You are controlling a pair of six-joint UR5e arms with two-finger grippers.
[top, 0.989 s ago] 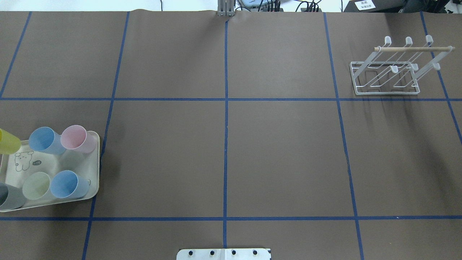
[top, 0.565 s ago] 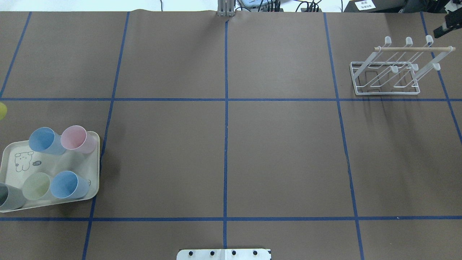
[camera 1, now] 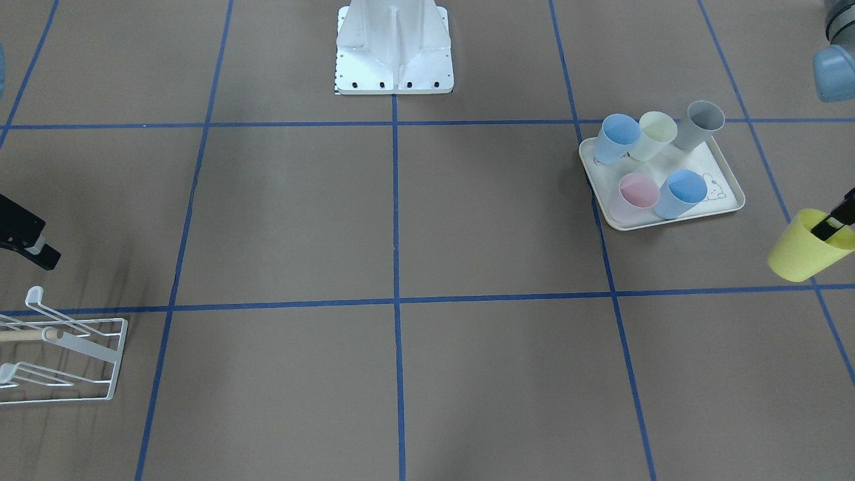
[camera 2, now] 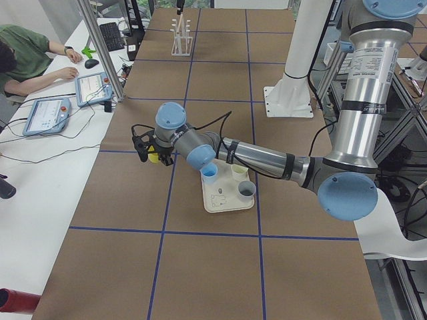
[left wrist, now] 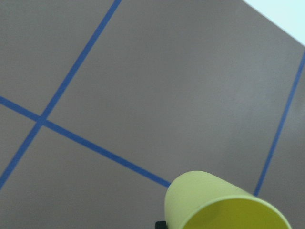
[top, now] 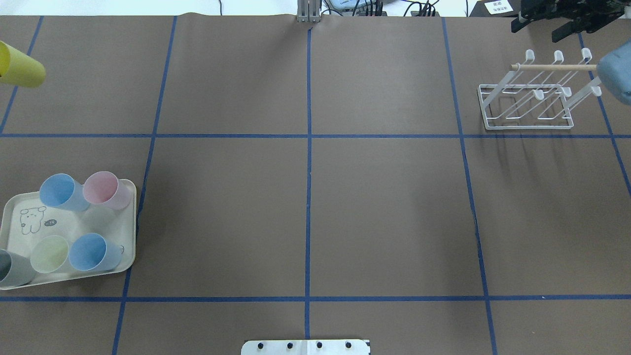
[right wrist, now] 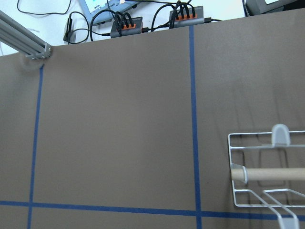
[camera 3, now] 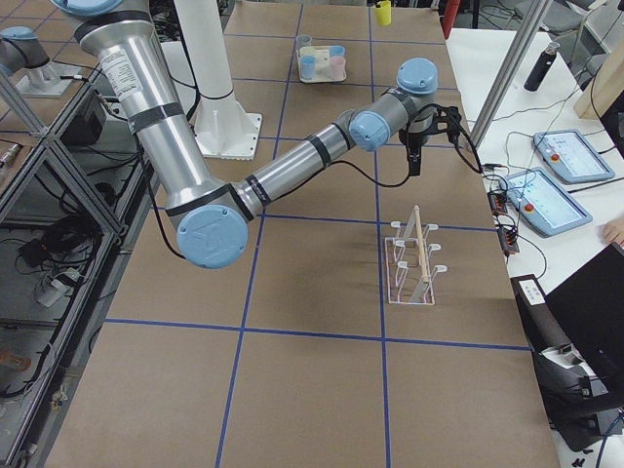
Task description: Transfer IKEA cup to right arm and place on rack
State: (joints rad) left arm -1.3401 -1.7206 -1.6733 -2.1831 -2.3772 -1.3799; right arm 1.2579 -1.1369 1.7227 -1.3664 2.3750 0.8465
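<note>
At ten o'clock over the tabletop point(top: 394, 197), your left hand point(camera 1: 827, 230) clasps the yellow cup point(top: 19, 71) aloft for handover; right hand point(top: 542, 22): cannot tell.

Yellow cup point(top: 22, 69) cut by left edge; left gripper point(camera 1: 832, 227) mostly off-frame, jaws seemingly on rim; rack point(camera 1: 67, 354) within frame.

Across my feeds I count one yellow cup point(camera 1: 801, 250), two blue cups point(top: 59, 191), one pink cup point(top: 103, 189), one pale green cup point(top: 49, 254), one grey cup point(top: 12, 271), one tray point(top: 74, 224) and one rack point(top: 527, 123).
</note>
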